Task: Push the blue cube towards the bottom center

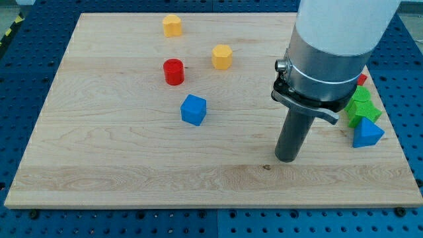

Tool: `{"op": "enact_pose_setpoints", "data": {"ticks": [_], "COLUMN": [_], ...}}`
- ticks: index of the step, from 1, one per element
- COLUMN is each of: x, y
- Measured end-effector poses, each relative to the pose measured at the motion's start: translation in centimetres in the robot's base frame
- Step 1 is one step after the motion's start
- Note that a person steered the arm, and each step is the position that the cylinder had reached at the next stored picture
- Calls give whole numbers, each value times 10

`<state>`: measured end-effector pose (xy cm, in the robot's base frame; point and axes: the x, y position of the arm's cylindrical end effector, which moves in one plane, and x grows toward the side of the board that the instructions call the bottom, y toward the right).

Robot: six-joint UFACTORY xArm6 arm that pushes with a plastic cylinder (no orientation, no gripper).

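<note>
The blue cube lies on the wooden board, a little left of the board's middle. My tip rests on the board to the right of the cube and lower in the view, well apart from it. The rod hangs from a wide silver and white arm body that covers the view's upper right.
A red cylinder lies just above the blue cube. Two yellow blocks lie nearer the view's top. At the right edge lie green blocks, a blue triangular block and a part-hidden red block.
</note>
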<state>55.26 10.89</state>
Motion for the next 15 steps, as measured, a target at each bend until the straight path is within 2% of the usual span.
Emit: {"op": "enact_pose_setpoints", "data": {"ticks": [6,13,15], "x": [1,1,-30], "y": [-29,-118,-147]}}
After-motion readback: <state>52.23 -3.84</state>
